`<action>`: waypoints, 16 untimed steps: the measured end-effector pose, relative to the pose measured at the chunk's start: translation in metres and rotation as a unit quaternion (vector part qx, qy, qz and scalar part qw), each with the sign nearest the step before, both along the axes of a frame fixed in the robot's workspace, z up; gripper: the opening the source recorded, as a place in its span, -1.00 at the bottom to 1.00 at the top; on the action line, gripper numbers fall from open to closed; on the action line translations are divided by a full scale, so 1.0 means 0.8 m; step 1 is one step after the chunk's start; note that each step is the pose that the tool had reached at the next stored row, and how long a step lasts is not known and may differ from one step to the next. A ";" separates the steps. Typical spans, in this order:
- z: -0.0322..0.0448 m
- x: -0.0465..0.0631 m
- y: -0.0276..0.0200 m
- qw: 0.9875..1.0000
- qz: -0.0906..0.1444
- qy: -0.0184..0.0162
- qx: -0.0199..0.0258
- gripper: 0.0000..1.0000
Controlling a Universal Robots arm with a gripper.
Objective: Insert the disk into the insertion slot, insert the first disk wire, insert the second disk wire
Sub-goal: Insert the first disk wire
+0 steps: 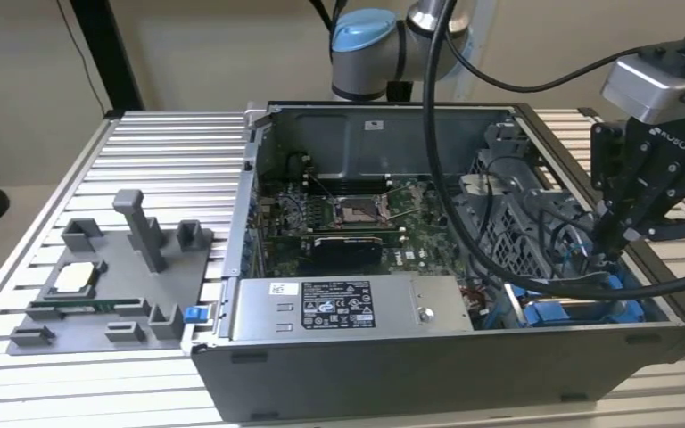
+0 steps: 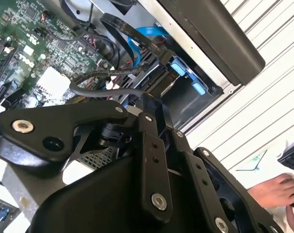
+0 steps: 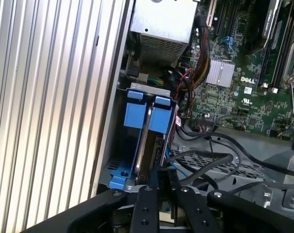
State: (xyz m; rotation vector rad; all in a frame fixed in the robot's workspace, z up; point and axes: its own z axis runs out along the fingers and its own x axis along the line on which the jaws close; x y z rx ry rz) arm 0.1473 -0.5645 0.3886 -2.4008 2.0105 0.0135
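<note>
Soft, even light falls overall, the ribbed bench point(image 2: 278, 82) glares white in the second wrist view, and the computer case point(image 1: 355, 143) lies shadowed inside.

In the exterior view, the spot where the gripper point(image 1: 605, 254) meets the tangled cables point(image 1: 485, 245) inside the computer case point(image 1: 438, 374) is somewhat shaded but can be made out. The robot arm point(image 1: 367, 45) is cut off at the top edge. In the second wrist view, a person's hand point(image 2: 278, 191) is cropped at the picture's edge.

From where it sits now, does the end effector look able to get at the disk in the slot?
Likely yes: the end effector is right at the edge of the disk in the insertion slot, with nothing between them. Black cables crowd one side and might snag.
</note>
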 end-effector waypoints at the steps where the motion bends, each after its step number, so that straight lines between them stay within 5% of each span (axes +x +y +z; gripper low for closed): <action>1: 0.0000 0.000 -0.0011 1.000 -0.001 0.001 0.000 -1.00; 6: -0.0001 0.001 -0.0086 1.000 -0.004 0.007 0.000 -1.00; 10: -0.0009 0.001 -0.0112 1.000 -0.007 0.021 0.001 -1.00; 12: -0.0010 0.001 -0.0112 1.000 -0.009 0.025 0.005 -1.00; 16: -0.0012 0.001 -0.0112 0.999 -0.019 0.027 0.017 -1.00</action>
